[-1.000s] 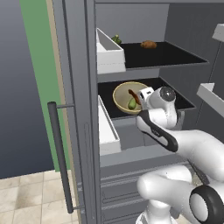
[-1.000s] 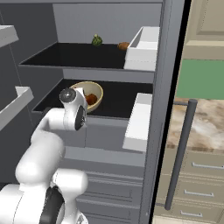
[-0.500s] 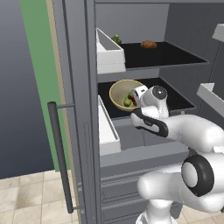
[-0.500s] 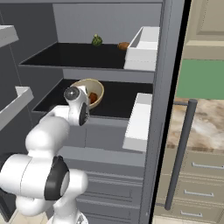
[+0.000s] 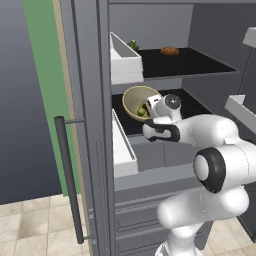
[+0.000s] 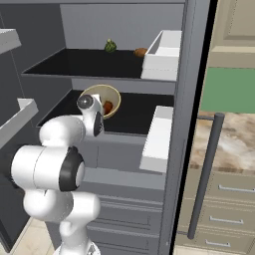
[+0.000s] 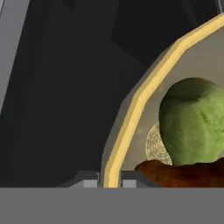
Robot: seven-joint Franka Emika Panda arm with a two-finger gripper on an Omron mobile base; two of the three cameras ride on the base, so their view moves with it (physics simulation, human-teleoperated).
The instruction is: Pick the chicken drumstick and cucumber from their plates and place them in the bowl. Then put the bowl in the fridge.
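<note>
The cream-tan bowl (image 5: 132, 99) (image 6: 106, 95) is inside the open fridge (image 5: 200, 65) (image 6: 74, 64), tilted over the dark middle shelf. My gripper (image 5: 148, 108) (image 7: 109, 179) is shut on its yellowish rim (image 7: 131, 113), one finger on each side of the wall. Inside the bowl lie the light-green cucumber (image 7: 194, 122) and, below it, the reddish-brown chicken drumstick (image 7: 183, 173) (image 6: 107, 106). Whether the bowl's base touches the shelf, I cannot tell. The plates are out of view.
White door bins (image 5: 124, 61) (image 6: 157, 137) stand close beside the bowl. On the top shelf sit a dark-green leafy item (image 5: 133, 45) (image 6: 110, 46) and an orange-brown lump (image 5: 170, 50) (image 6: 141, 52). The long bar handle (image 5: 70, 185) (image 6: 204, 174) hangs on the open door.
The arm has carried the bowl a little deeper and higher over the middle shelf, and the elbow has swung forward and folded closer to the fridge.
</note>
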